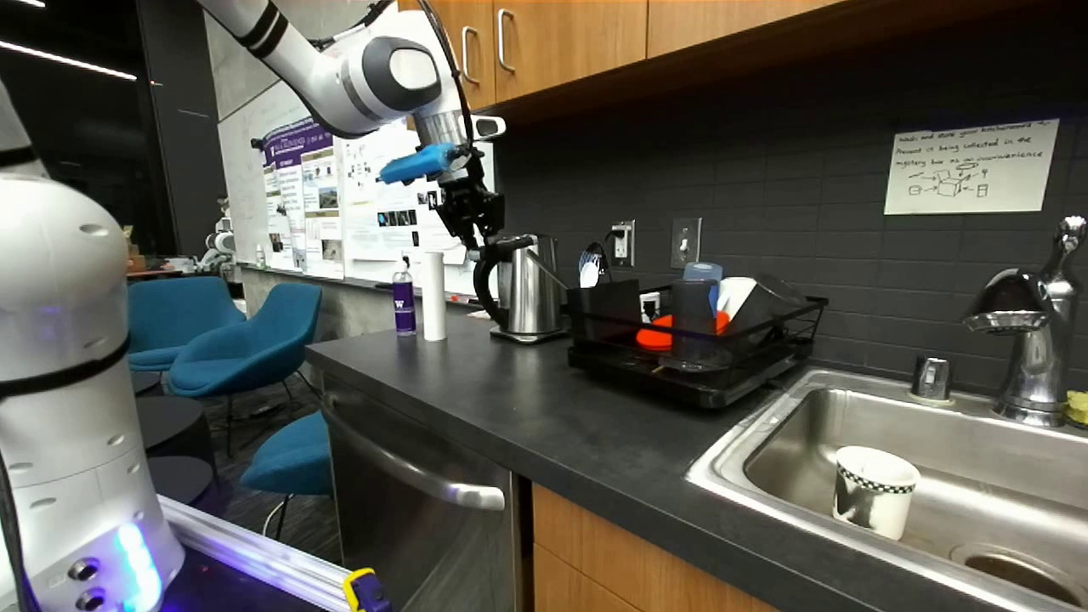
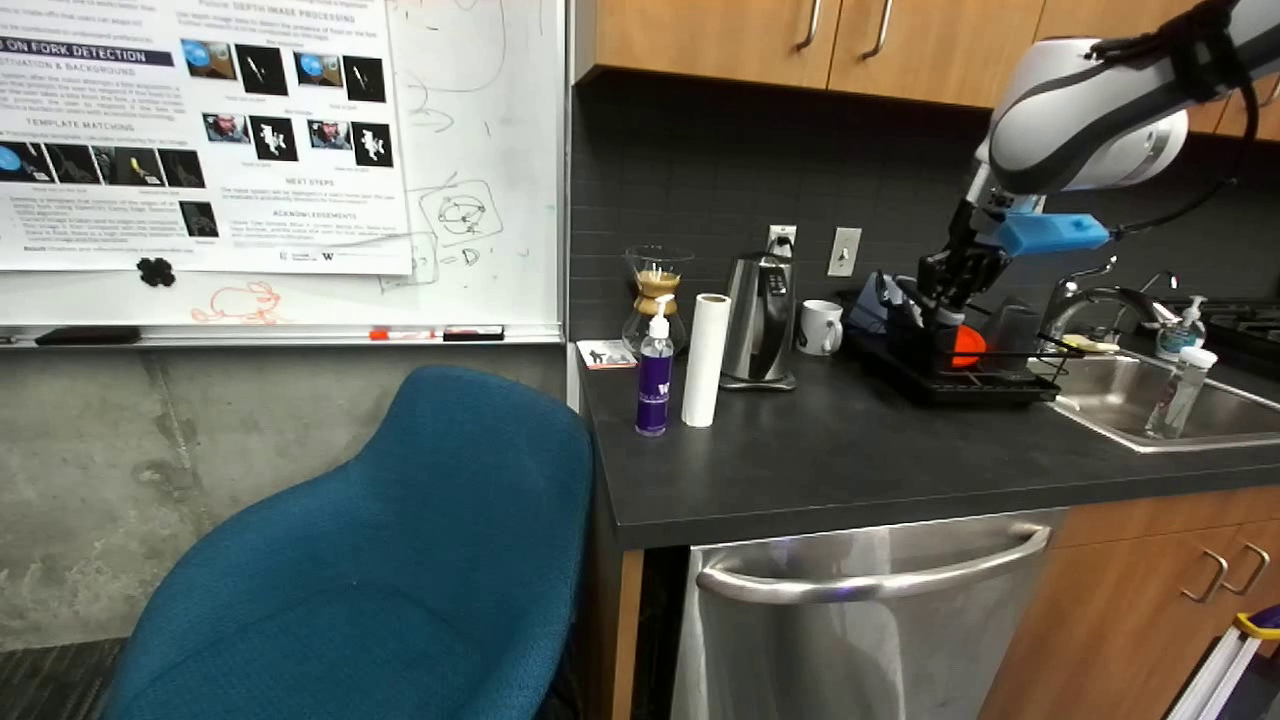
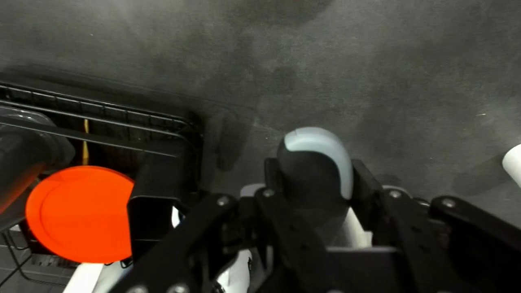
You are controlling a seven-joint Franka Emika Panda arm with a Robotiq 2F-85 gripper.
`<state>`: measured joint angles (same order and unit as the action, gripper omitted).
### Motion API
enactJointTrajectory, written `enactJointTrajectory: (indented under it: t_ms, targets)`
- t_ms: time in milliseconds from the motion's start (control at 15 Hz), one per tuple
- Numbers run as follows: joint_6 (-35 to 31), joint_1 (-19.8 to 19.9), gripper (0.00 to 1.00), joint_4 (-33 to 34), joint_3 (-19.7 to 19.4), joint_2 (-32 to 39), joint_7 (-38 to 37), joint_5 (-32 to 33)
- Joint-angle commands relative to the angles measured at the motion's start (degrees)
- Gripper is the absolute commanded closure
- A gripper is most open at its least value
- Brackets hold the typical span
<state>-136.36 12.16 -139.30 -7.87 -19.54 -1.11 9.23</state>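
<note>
Black rounded object with light-grey edge [image 3: 314, 179] hangs above dark-grey desk [image 3: 386, 73], beside black wire dish rack [image 2: 990, 388]. My end effector [image 3: 314, 165] pinches it, jaws partway apart. White checker-banded cup [image 1: 875, 493] in steel sink [image 1: 977, 450] shows only in an exterior view.

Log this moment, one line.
gripper: holding black-and-grey item (identity unclear) | over: counter | dish rack: left in wrist view | orange disc: in rack
</note>
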Motion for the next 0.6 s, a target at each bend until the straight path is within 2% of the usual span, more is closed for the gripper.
enactJointTrajectory:
  t_ms: [0, 533]
  targets:
    - [3.71, 2.14, 0.83, 2.25, 1.74, -0.63, -5.95, 4.69]
    - [11.86, 2.41, 0.83, 7.30, 3.09, 2.13, -13.68, 9.62]
